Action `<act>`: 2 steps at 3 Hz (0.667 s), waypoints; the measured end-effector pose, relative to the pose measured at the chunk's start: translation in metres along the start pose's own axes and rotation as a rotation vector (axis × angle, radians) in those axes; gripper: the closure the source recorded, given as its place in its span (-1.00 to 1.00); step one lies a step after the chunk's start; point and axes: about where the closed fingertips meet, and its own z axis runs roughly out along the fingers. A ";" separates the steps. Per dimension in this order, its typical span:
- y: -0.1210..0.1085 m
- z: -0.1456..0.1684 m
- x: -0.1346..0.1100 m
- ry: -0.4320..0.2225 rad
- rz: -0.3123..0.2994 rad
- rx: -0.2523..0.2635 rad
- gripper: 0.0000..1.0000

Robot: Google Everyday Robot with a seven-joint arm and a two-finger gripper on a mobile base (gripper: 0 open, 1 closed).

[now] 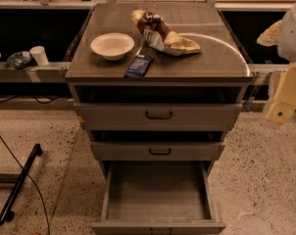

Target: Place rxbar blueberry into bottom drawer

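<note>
The small dark navy-blue wrapped rxbar blueberry point(138, 66) lies flat at the front edge of the grey metal desk point(207, 58), well off to the left of my fingers point(283, 100) and a little higher than them. Beyond it, farther from my fingers, sits a round white bowl point(112, 45), with a crumpled brown, white and yellow snack bag point(163, 34) beside that. The bottom drawer point(158, 195) stands pulled out, below and left of my fingers, its grey tray bare. My fingers hang at the right edge, apart from the desk; they are open.
</note>
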 end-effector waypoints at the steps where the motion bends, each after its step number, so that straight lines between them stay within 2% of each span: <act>1: 0.000 0.000 0.000 0.000 0.000 0.000 -1.00; 2: -0.018 0.031 -0.031 0.013 -0.033 -0.035 -1.00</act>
